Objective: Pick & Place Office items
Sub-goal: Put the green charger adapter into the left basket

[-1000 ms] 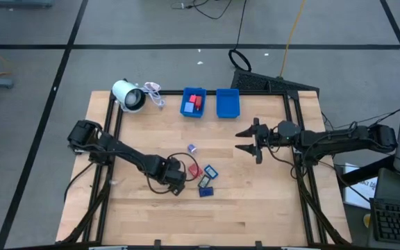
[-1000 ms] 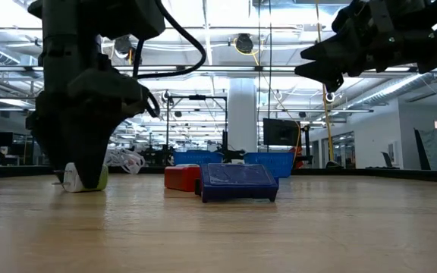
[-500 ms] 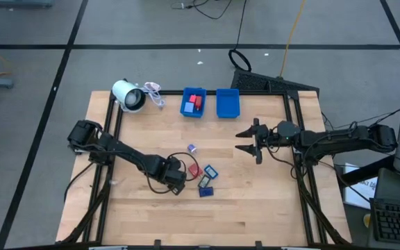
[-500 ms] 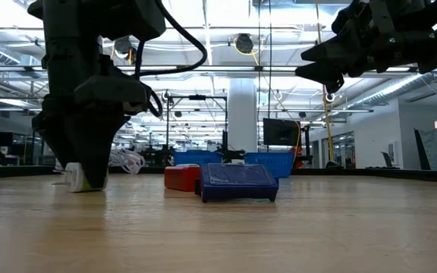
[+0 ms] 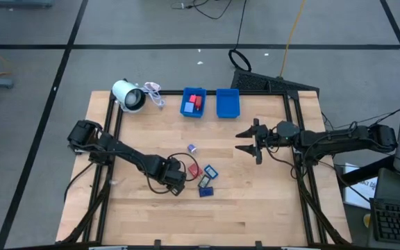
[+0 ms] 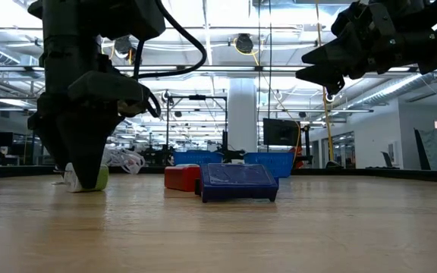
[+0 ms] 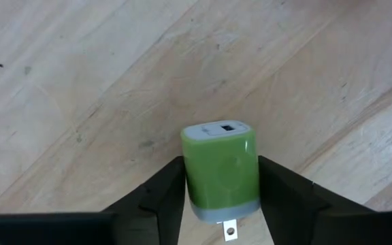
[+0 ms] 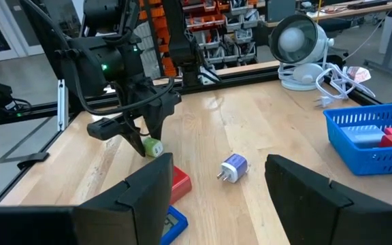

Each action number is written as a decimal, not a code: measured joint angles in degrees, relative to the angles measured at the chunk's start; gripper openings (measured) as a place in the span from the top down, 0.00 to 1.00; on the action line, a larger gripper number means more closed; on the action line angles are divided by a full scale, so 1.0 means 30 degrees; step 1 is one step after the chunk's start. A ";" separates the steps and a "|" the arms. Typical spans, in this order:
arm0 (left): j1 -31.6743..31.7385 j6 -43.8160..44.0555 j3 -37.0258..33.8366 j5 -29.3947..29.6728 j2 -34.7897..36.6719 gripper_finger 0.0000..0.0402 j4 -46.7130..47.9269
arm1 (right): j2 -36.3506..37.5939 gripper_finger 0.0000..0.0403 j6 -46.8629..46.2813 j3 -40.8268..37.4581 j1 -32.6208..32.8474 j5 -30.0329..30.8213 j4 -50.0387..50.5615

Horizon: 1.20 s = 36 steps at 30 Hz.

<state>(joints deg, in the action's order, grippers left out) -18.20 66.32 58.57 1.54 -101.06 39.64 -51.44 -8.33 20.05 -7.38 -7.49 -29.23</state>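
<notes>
The left arm reached low across the table, its wrist bent down and the left gripper [image 7: 222, 182] at the tabletop, both fingers [image 7: 160, 192] pressed against a green charger [image 7: 220, 168]. The right arm extended level above the table, well apart, its right gripper [image 5: 248, 141] raised with fingers spread and empty.

Wooden table [image 5: 255, 201]: two blue bins [image 5: 194, 103], white lamp [image 5: 127, 95], scattered office items [image 5: 206, 179].
</notes>
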 joint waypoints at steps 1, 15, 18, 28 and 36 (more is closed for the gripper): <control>0.0000 0.0000 0.0000 0.0000 0.0000 0.58 -0.0006 | 0.0000 0.45 0.0000 0.0000 0.0000 0.0003 0.0015; 0.0000 0.0066 0.0000 0.0022 0.0007 0.54 -0.0080 | 0.0000 0.45 0.0003 0.0000 0.0000 -0.0004 0.0285; 0.0000 0.0073 0.0000 0.0022 0.0007 0.53 -0.0086 | 0.0000 0.45 0.0003 0.0000 0.0000 0.0003 0.0284; 0.0000 0.0069 0.0000 0.0031 0.0007 0.60 -0.0080 | 0.0000 0.45 0.0003 0.0000 0.0000 0.0003 0.0277; 0.0000 0.0066 0.0000 0.0033 0.0015 0.57 -0.0080 | 0.0000 0.45 0.0003 0.0000 0.0000 -0.0002 0.0270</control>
<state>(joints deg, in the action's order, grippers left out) -18.20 66.52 58.57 1.64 -101.01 39.40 -51.44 -8.32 20.05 -7.38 -7.50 -28.42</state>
